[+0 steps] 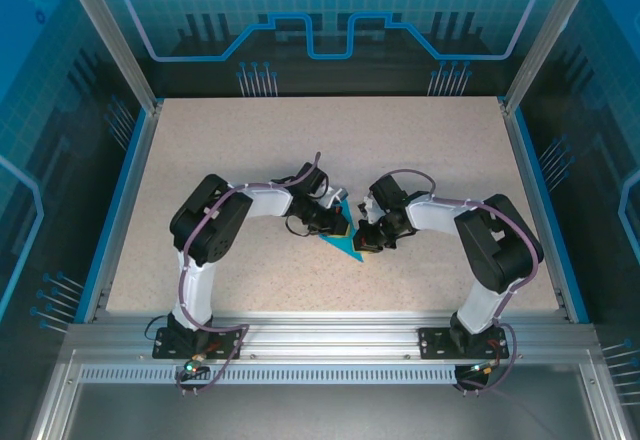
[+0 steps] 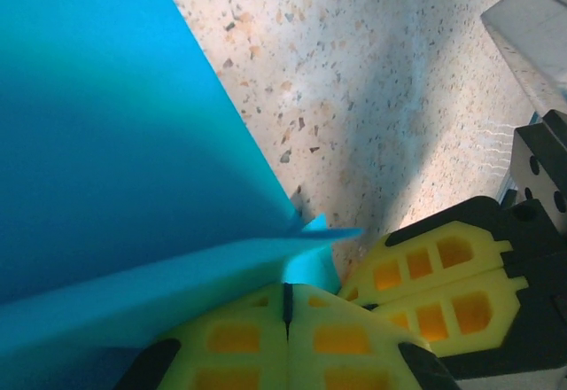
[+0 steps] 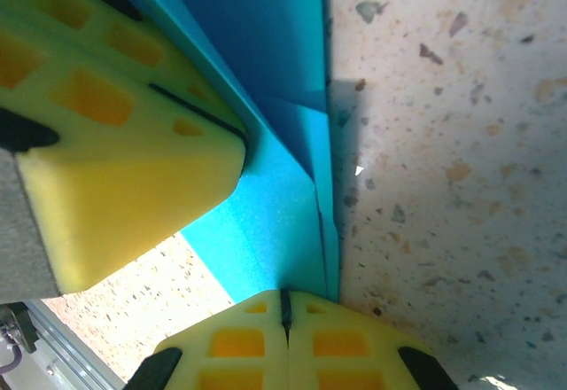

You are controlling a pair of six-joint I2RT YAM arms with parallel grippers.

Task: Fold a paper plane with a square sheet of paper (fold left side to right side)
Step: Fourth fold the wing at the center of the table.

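Observation:
The bright-blue sheet of paper (image 1: 343,247) lies folded into a pointed wedge at the table's middle, between both grippers. In the left wrist view its creased layers (image 2: 115,142) run down to my left gripper (image 2: 286,288), whose yellow fingers are shut on the paper's edge near its point. The right gripper's fingers (image 2: 434,275) sit just to the right there. In the right wrist view the folded edge of the paper (image 3: 266,97) runs straight into my right gripper (image 3: 285,294), shut on it. The left gripper's fingers (image 3: 115,168) rest against the paper at upper left.
The speckled beige table (image 1: 330,150) is bounded by blue side rails and an aluminium frame (image 1: 330,340) at the near edge. Both arms bend inward and meet at the centre, left gripper (image 1: 340,222) and right gripper (image 1: 368,238) almost touching. A metal rail (image 2: 532,35) is close.

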